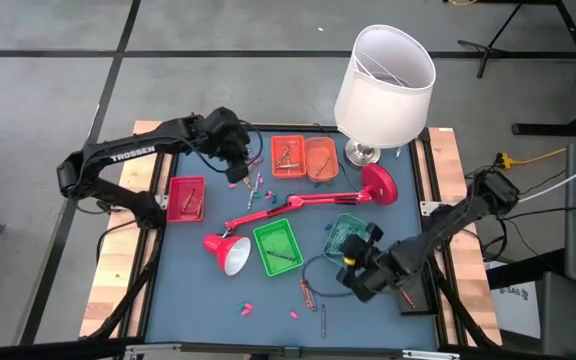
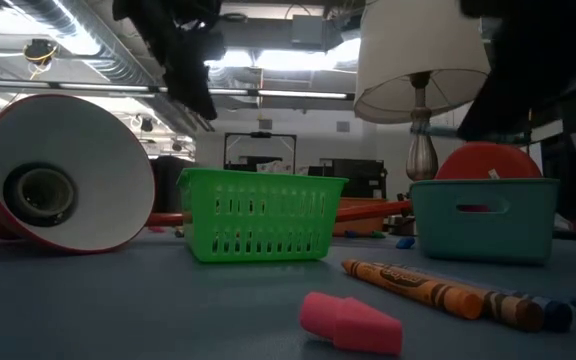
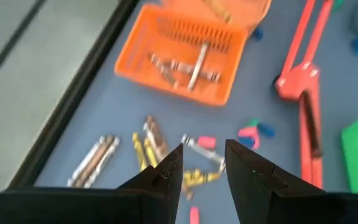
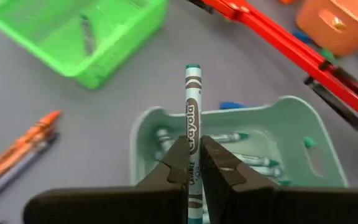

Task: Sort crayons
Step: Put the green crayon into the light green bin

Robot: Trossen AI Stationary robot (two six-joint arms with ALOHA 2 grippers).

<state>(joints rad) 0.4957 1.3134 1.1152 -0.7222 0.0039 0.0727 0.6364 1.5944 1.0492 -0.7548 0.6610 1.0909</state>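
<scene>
Firstly, on the left side of the dark blue table (image 1: 193, 290) the left gripper (image 3: 202, 163) hangs over a small heap of loose crayons (image 3: 151, 146), yellow and brown ones among them, lying on the table just beside the orange tray (image 3: 182, 53); its fingers (image 3: 166, 177) are spread apart with nothing between them. Left of this heap stands a red tray (image 1: 186, 198). The orange tray already has a few crayons inside, and a second orange tray (image 1: 321, 158) stands touching it. Near the middle, the red desk lamp (image 1: 298, 205) lies across the table, its shade (image 2: 63, 175) open toward the front edge. Just beside the shade stands the green tray (image 1: 276, 246) with one dark crayon in it. A white lamp shade (image 1: 386, 82) rises at the far side of the table. More to the right, the right gripper (image 4: 194, 163) is above the teal tray (image 4: 303, 134), and its fingers pinch a teal crayon (image 4: 192, 102) that stands up between them; some teal crayons lie already in that tray. Near the front edge, an orange crayon (image 2: 408, 283) and a darker one lie on the table beside a pink eraser (image 2: 350, 322), and some more small pieces are scattered there.
</scene>
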